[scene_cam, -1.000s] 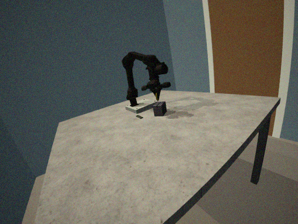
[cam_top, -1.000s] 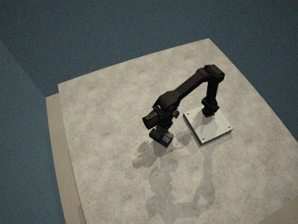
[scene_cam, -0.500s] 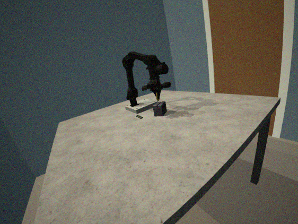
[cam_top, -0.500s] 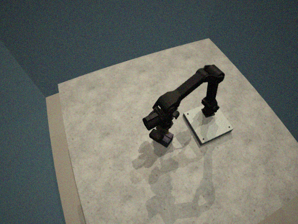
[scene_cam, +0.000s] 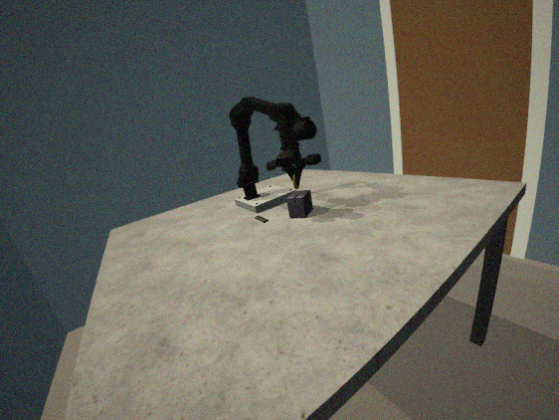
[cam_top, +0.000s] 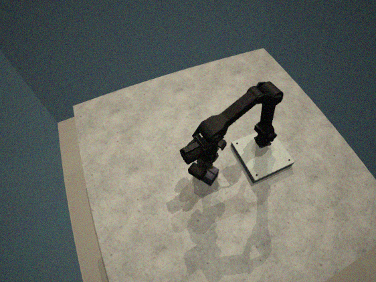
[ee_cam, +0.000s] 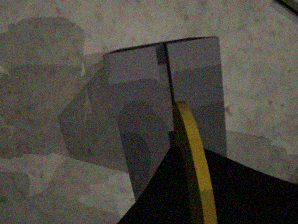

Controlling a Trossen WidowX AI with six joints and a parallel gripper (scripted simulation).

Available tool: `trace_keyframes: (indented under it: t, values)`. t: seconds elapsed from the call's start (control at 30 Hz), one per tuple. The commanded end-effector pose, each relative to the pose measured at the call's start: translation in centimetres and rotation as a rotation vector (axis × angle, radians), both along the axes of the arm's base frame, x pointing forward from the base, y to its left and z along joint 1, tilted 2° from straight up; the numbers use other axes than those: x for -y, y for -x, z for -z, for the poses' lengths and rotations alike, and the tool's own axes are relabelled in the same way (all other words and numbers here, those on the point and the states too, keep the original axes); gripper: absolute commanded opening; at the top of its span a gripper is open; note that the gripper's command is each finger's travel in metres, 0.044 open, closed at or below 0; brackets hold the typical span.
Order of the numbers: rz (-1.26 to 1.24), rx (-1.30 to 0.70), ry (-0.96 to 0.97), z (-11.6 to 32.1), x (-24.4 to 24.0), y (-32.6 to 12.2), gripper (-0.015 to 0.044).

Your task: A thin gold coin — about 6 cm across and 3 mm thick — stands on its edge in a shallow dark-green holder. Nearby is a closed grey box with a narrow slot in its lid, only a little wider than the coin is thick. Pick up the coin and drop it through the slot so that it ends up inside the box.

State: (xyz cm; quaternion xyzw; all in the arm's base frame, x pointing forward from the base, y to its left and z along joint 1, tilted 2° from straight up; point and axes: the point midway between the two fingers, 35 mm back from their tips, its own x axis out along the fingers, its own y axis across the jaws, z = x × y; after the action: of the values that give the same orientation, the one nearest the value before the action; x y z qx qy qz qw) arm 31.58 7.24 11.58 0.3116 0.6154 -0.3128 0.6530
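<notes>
Here, the black parallel-jaw gripper pinches the thin gold coin edge-on, the disc protruding from the fingertips just above the closed grey box. The coin's rim sits slightly right of the narrow dark slot. The dark-green holder lies apart on the mottled stone table.

My gripper is holding the gold coin edge-on above the grey box, with open air showing between coin and lid. The slot is lying unobstructed. The dark-green holder is sitting apart on the table, beside the white base plate, which is standing close behind the box.
</notes>
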Motion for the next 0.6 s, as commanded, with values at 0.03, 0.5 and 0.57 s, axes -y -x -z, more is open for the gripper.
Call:
trace_keyframes:
  t: [0.03, 0.5, 0.57]
  values:
    - [0.000, 0.001, 0.000, 0.33, -0.02, -0.05, 0.0000]
    - [0.008, 0.001, -0.001, 0.83, 0.02, 0.01, 0.0000]
    - [0.009, 0.001, -0.001, 0.90, 0.02, -0.01, 0.0000]
